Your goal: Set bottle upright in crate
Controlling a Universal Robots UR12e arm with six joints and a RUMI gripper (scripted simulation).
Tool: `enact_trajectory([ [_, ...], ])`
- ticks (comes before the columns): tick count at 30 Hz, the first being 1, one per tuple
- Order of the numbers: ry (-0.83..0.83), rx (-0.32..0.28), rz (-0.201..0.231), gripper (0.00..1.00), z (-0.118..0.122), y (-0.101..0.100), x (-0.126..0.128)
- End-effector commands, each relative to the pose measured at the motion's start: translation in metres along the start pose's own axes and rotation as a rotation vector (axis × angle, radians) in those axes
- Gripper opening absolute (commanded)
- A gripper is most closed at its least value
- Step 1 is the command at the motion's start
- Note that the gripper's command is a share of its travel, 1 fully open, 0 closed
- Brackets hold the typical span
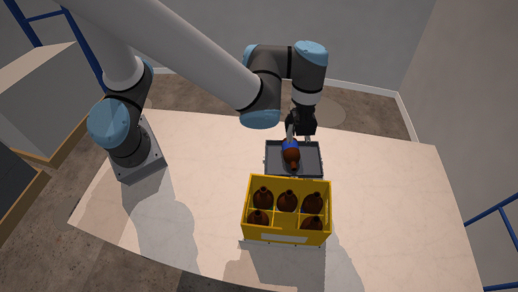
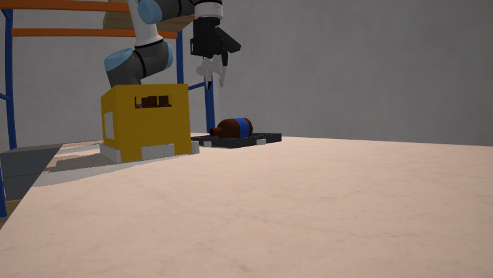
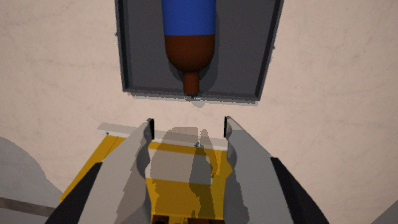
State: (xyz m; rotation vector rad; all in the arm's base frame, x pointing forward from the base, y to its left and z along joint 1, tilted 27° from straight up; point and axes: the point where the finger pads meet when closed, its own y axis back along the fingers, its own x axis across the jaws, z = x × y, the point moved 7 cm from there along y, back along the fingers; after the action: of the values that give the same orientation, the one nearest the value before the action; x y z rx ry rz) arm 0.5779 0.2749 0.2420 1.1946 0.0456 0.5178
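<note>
A brown bottle with a blue label [image 1: 290, 154] [image 2: 231, 128] [image 3: 190, 47] lies on its side on the dark grey tray [image 1: 312, 168] [image 2: 272, 138] [image 3: 245, 75], its neck toward the crate. My gripper [image 1: 298, 141] [image 2: 215, 86] [image 3: 189, 119] is open, its fingers apart with nothing between them. It hangs well above the tray, pointing down. The yellow crate [image 1: 282, 231] [image 2: 155, 128] [image 3: 182, 196] stands in front of the tray. Several brown bottles stand upright in it: three in the row nearer the tray and one at each end of the other row, whose middle compartment shows no bottle.
The crate has white fittings around its base and stands close to the tray's near side. The arm's base [image 1: 144, 163] stands at the left of the table [image 1: 391, 202] [image 2: 310, 206]. Blue rack posts [image 2: 10, 79] stand behind.
</note>
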Motion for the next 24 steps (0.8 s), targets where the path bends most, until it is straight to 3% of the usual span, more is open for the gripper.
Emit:
enact_trajectory([
  [1,0.0,0.0,0.001,0.38,0.0,-0.01,0.0],
  [24,0.0,0.0,0.001,0.38,0.0,-0.08,0.001],
])
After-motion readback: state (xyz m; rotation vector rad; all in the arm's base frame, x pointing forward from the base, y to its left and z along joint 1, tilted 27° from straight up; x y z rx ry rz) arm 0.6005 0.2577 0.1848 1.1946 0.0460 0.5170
